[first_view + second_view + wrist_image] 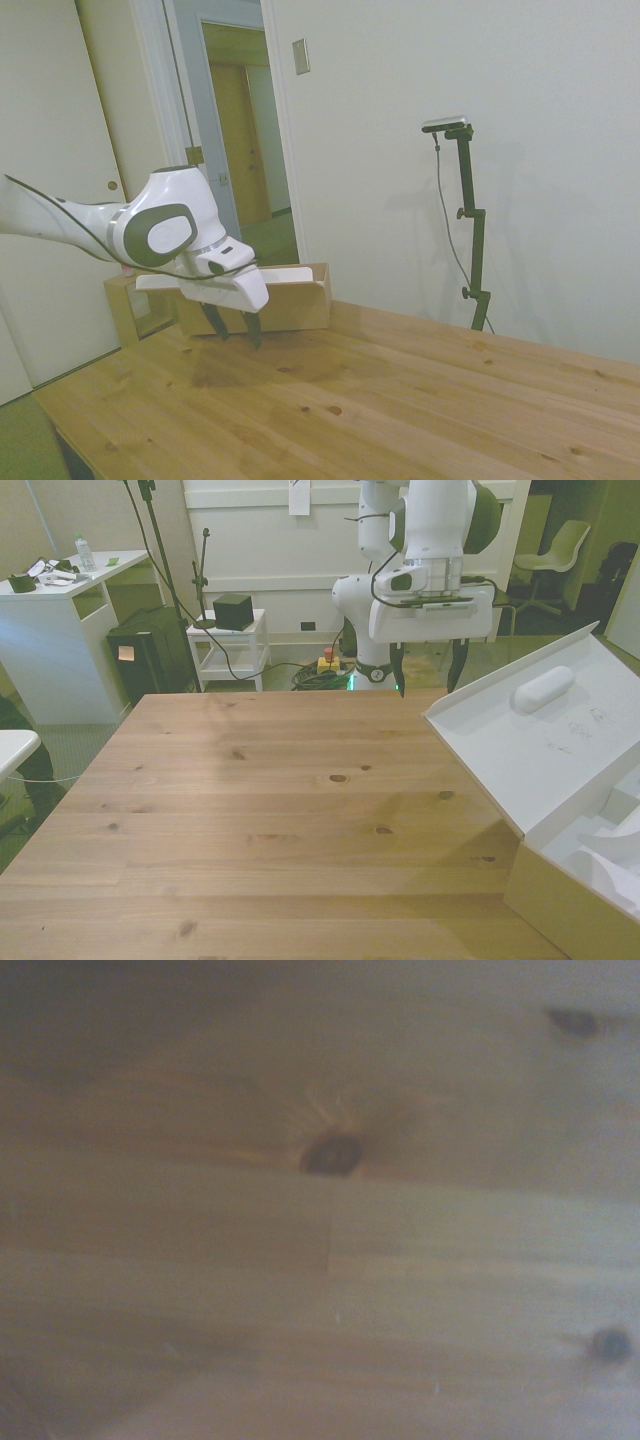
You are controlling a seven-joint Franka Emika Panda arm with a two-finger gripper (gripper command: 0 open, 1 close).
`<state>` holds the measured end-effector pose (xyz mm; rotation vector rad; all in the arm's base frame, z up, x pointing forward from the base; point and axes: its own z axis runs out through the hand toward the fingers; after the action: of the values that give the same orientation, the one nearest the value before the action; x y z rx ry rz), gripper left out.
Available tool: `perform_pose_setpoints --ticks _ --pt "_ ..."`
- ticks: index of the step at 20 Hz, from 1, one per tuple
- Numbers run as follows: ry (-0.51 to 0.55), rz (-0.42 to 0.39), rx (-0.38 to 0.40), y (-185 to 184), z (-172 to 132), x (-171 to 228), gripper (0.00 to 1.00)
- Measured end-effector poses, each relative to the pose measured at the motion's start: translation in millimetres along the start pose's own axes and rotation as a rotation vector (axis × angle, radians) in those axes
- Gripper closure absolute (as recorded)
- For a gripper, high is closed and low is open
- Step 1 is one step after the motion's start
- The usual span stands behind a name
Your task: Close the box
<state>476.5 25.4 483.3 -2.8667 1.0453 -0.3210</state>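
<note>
Gripper (427, 675) hangs released, its two dark fingers (216, 322) spread apart and pointing down, nothing between them. I see it in the air over the worktop's (280, 810) far edge in the front view, toward the front view's right of that edge. In the side view the gripper (233, 328) sits above the worktop (400, 400) with its shadow on the wood just under it, not touching the surface.

Box (575, 890) is at the worktop's near corner on the front view's right, partly cut off by the frame. It stands open: the big flap (530, 740) is tilted up and back toward the front view's left, white inner face showing. On that face is a raised white oval (543, 689) near the flap's upper end. Inside the box I can make out white inner parts (605, 855), shape unclear. Brown outer wall shows on the near side. Gripper is well apart from the flap, beyond its upper edge.

In the side view the box (290, 300) shows behind the gripper at the worktop's far end, a brown wall with a white strip along the top.

Wrist view is blurry: only bare wood of the worktop (400, 1260) with a dark knot (333, 1154) and two smaller knots.
</note>
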Motion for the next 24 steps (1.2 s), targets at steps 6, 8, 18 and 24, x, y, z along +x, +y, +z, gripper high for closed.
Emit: perform_pose_setpoints --ticks 6,8,18,24 --pt "0.111 -0.126 0.001 -52 -23 42 0.0" --pt "0.123 -0.151 0.005 -74 -23 59 0.0" --pt "0.163 -0.226 0.052 -174 -74 115 0.0" --pt "0.186 -0.242 0.058 -204 -84 149 0.0"
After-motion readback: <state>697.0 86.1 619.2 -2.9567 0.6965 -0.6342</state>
